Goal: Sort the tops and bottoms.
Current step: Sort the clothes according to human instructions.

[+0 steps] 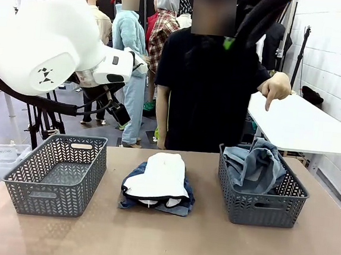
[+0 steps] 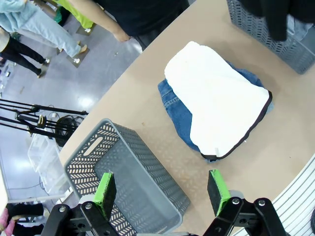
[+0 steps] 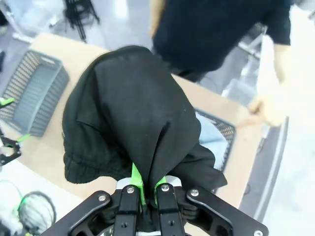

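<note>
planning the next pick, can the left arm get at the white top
Probably yes: the left gripper hangs open above the table, and the white top lies uncovered on the denim shorts.

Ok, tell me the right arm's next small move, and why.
Probably lower the right pincer, shut on the black top, into the right basket. The right basket already holds blue denim, and the top seems to belong in there too.
</note>
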`<state>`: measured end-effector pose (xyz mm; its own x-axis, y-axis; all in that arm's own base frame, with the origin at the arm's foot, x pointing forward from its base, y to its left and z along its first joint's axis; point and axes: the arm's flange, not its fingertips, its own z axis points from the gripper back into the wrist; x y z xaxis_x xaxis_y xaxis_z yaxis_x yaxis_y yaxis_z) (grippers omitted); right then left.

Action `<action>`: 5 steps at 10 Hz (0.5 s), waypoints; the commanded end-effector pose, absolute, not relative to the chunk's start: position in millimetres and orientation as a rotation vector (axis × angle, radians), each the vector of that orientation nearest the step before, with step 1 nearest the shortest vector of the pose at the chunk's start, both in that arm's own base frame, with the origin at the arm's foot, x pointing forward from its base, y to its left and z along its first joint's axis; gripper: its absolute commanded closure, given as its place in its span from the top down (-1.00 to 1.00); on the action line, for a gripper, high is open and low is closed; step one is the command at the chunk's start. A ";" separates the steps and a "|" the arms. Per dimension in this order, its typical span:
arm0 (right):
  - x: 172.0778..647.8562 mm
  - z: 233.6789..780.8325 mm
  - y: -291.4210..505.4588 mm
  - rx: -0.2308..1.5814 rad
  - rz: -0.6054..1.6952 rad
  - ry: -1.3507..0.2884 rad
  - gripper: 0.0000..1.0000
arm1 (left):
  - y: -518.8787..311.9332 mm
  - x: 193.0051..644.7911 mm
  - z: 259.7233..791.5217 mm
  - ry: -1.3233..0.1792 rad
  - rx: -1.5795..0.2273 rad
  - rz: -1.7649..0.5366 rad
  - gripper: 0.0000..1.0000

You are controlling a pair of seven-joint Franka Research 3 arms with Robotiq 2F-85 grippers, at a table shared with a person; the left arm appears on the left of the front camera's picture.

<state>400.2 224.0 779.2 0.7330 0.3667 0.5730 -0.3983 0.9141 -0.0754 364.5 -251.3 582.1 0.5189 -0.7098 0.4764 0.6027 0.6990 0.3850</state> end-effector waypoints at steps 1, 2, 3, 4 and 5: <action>390.3 736.4 195.6 0.070 0.307 -0.647 -1.00 | -250.4 364.4 584.0 -0.644 0.187 -0.797 0.93; 398.7 715.6 172.3 0.105 0.242 -0.646 -1.00 | -250.4 364.4 584.0 -0.644 0.187 -0.797 0.93; 411.7 697.4 157.2 0.145 0.198 -0.667 -1.00 | -250.4 364.4 584.0 -0.644 0.187 -0.797 0.93; 399.6 748.6 181.9 0.059 0.302 -0.612 -1.00 | -250.4 364.4 584.0 -0.644 0.187 -0.797 0.93; 399.6 748.6 181.9 0.059 0.302 -0.612 -1.00 | -250.4 364.4 584.0 -0.644 0.187 -0.797 0.93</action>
